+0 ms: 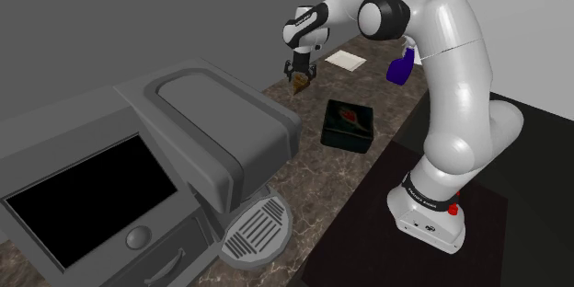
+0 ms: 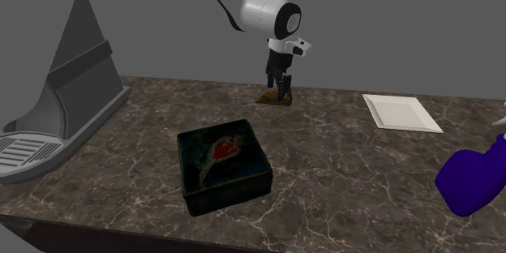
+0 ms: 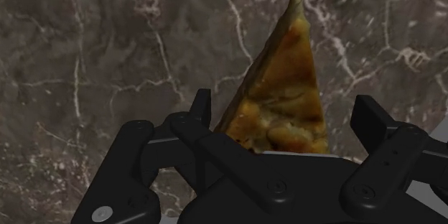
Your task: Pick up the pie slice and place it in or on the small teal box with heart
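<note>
Seeing golden-brown triangular pie slice (image 3: 287, 64) on dark veined marble counter (image 3: 108, 43), our black gripper (image 3: 285, 109) straddling it, fingers (image 3: 201, 115) apart, not clamped.

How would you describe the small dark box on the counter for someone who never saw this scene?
Find the big grey machine on the dark marble counter. Beside it, near the counter's middle, lies a low square box, apart from everything else. It is dark teal with a red heart on its lid, unlike the flat white plate and the blue bottle farther along.
</note>
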### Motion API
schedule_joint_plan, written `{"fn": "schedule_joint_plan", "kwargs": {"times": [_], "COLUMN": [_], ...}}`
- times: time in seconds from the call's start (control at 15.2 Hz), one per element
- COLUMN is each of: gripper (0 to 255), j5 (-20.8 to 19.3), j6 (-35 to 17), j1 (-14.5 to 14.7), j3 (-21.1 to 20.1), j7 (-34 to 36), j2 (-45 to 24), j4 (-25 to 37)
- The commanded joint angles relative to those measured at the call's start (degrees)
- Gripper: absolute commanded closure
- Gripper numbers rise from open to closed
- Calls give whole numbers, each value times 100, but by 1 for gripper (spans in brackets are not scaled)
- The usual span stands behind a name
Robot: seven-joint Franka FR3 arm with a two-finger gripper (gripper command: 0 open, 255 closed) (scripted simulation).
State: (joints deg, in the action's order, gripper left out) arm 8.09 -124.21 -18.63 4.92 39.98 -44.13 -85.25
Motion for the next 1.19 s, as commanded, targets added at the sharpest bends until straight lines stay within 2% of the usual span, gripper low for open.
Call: {"fn": "schedule_joint_plan", "kwargs": {"times": [0.0,0.13,0.2,0.79,1.12], "gripper": [0,0,255,255,255], "j5": [0,0,0,0,-26], "j6": [-4,-2,-2,-4,236], "j1": [0,0,0,0,11], "j3": [0,0,0,0,20], "j7": [0,0,0,0,24], "j2": [0,0,0,0,239], "j4": [-2,-1,-1,-2,-1]}}
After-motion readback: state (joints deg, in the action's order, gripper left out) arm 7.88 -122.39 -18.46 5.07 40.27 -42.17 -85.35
